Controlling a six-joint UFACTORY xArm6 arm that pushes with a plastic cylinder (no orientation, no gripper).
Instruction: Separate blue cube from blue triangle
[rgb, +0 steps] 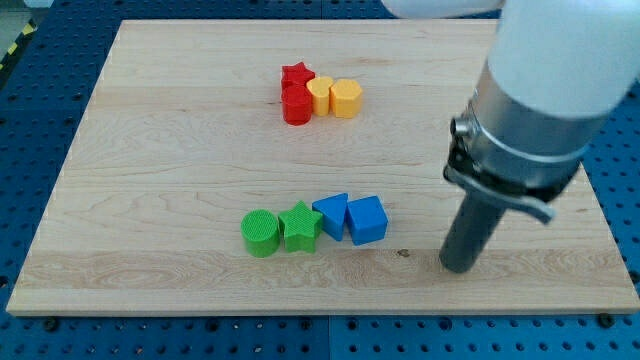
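Observation:
The blue cube (367, 220) sits on the wooden board at the lower middle, touching the blue triangle (332, 214) on its left. The green star (300, 227) touches the triangle's left side, and the green cylinder (261, 233) stands left of the star. My tip (458, 266) rests on the board to the right of the blue cube and slightly lower in the view, a clear gap apart from it.
A cluster near the view's top middle: red star (295, 75), red cylinder (296, 104), yellow heart (320, 96), yellow hexagon (346, 98). The board's edge (320, 308) runs along the view's bottom; blue perforated table surrounds it. The arm's large body (545, 90) fills the upper right.

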